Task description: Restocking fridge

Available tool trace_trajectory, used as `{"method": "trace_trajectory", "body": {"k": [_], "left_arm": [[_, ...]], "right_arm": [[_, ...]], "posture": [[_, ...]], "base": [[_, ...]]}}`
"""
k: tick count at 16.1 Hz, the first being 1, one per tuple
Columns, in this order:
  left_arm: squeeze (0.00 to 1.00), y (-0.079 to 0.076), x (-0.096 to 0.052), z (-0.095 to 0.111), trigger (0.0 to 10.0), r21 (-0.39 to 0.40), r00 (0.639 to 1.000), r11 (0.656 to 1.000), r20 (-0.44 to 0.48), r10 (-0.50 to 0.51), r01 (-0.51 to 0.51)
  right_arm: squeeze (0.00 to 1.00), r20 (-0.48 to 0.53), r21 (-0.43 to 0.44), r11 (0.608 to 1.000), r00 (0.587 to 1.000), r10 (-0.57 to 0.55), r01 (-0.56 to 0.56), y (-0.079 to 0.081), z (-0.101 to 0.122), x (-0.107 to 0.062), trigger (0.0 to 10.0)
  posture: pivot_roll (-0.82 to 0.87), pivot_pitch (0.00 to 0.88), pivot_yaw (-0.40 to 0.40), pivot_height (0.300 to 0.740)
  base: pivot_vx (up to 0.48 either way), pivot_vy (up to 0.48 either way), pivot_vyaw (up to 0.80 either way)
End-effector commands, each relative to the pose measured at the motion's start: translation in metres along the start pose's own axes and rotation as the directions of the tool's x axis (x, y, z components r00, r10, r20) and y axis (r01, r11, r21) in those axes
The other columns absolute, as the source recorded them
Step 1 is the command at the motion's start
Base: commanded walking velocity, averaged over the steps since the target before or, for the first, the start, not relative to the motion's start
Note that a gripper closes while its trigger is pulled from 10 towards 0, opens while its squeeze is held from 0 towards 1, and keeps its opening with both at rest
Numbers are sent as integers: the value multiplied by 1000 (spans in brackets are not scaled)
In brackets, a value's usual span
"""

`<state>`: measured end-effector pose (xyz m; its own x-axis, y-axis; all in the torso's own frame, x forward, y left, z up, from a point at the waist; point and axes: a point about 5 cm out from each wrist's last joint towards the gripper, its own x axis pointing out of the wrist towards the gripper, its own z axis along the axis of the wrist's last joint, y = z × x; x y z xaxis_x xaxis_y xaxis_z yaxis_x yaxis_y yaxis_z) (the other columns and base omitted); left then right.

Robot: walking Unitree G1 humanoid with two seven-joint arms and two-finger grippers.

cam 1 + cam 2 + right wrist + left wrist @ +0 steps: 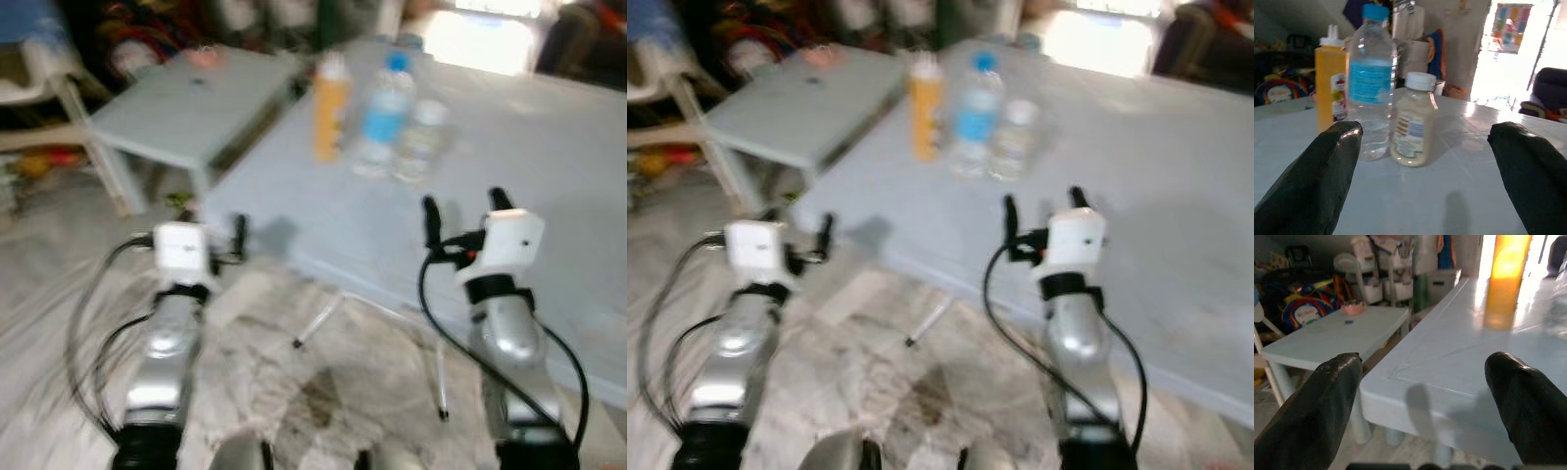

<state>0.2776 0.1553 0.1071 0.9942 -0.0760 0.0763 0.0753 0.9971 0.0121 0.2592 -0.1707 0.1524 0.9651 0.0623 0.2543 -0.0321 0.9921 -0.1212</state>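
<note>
My right hand (462, 211) hovered over the table (549, 166), fingers apart and empty. Ahead of it stood the orange bottle (1331, 77), water bottle (1371, 83) and small cream bottle (1413, 120), close together. My left hand (227, 235), fingers also apart, hung at the table's corner.

Clear plastic water bottle (1371, 83); smooth, glossy table (1449, 196); glossy marble-like floor (294, 392).
</note>
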Motion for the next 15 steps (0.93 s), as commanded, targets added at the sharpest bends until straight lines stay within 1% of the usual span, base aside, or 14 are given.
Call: {"method": "trace_trajectory", "body": {"k": [1,2,3,4,6,7,8,13,15], "left_arm": [[0,-7,0,5,10000,-20,1000,1000,15,-17,17],[0,-7,0,4,10000,-23,1000,1000,15,-19,19],[0,-10,1,6,10000,-29,1000,999,17,-22,22],[0,-11,1,8,10000,-35,1000,999,15,-20,20],[0,-11,1,8,10000,-35,1000,999,15,-15,15],[0,-10,1,8,10000,-32,1000,999,17,-5,5],[0,-9,1,9,10000,-28,1000,1000,21,-1,1],[0,-10,5,12,10000,-29,1000,1000,26,4,-3],[0,-11,4,14,10000,-35,1000,999,30,-1,2]], "right_arm": [[1000,6,-17,1000,1000,-17,17,-2,2,-2,10000],[1000,6,-17,1000,1000,-13,13,-1,2,-3,10000],[310,17,-29,1000,1000,-1,1,0,5,0,10000],[0,10,-40,999,1000,-5,6,-1,10,2,10000],[0,10,-42,999,1000,-11,11,-4,13,3,10000],[0,14,-58,998,1000,4,-3,-3,14,3,10000],[0,20,-76,997,1000,22,-21,-2,16,4,10000],[0,32,-71,997,999,35,-33,3,19,7,10000],[0,27,-70,997,999,38,-36,4,19,6,10000]], "posture": [[-31,63,56,740],[-33,61,56,740],[-37,56,53,740],[-38,53,51,740],[-38,50,45,740],[-37,50,44,740],[-36,51,42,740],[-40,64,49,740],[-46,69,48,740]], "base": [[240,0,0],[240,0,0],[0,0,0],[0,0,0],[0,0,0],[0,0,0],[304,0,0],[330,0,609],[313,0,234]]}}
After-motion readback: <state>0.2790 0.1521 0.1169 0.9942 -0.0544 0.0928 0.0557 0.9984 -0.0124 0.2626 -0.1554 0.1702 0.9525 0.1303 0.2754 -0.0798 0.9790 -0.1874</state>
